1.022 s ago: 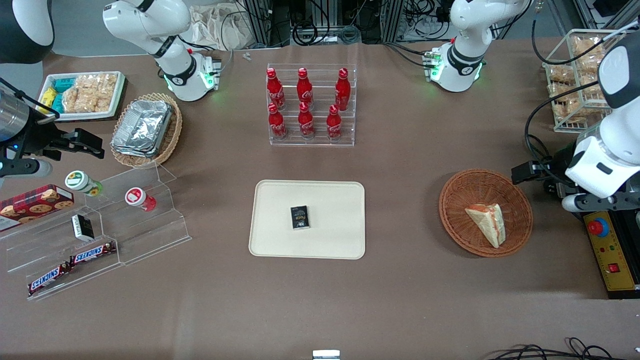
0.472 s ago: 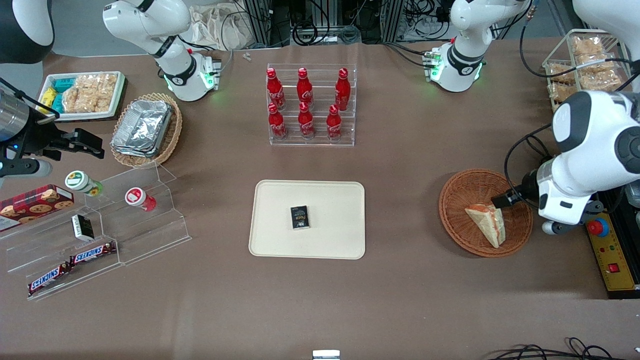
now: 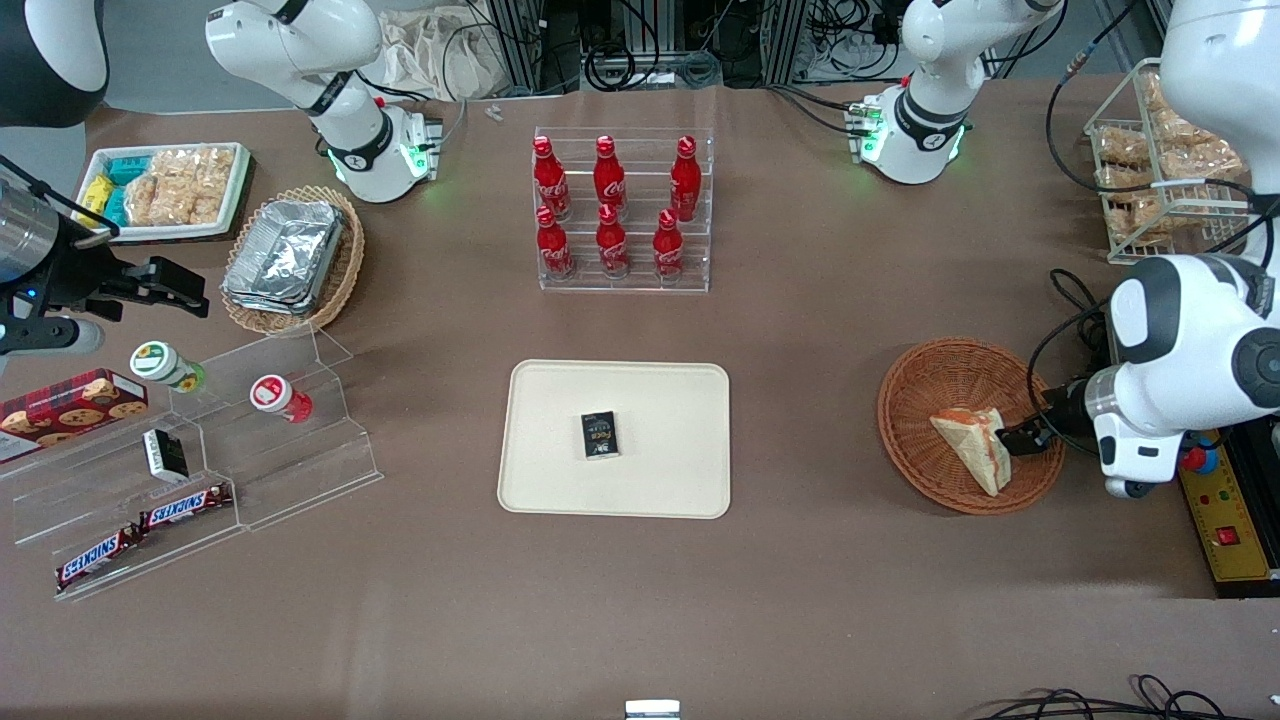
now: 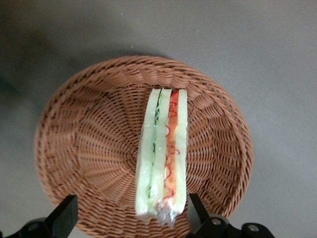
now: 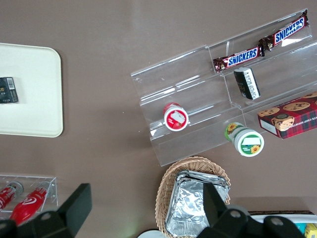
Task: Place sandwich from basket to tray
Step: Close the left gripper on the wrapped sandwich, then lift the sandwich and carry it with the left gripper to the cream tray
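Observation:
The sandwich (image 3: pixel 975 447) lies in the reddish-brown woven basket (image 3: pixel 925 400) toward the working arm's end of the table; its wrapped wedge shows pale bread with green and orange-red filling (image 4: pixel 162 148). My gripper (image 3: pixel 1020 438) hangs low over the basket's rim beside the sandwich, on the side away from the tray. It is open, its two dark fingers (image 4: pixel 63 215) standing wide to either side of the sandwich's near end without touching it. The basket (image 4: pixel 94 148) fills the wrist view. The cream tray (image 3: pixel 670 400) lies mid-table with a small dark packet (image 3: pixel 599 435) on it.
A clear rack of red bottles (image 3: pixel 618 210) stands farther from the front camera than the tray. A wire rack of snacks (image 3: pixel 1160 170) and a yellow control box (image 3: pixel 1225 510) sit near the working arm. Toward the parked arm lie a foil-container basket (image 3: pixel 290 258) and an acrylic shelf (image 3: pixel 200 470).
My arm has swung in from the table's edge and come down, bringing the gripper from beside the basket to just over its rim at the sandwich. Sandwich and basket have not moved.

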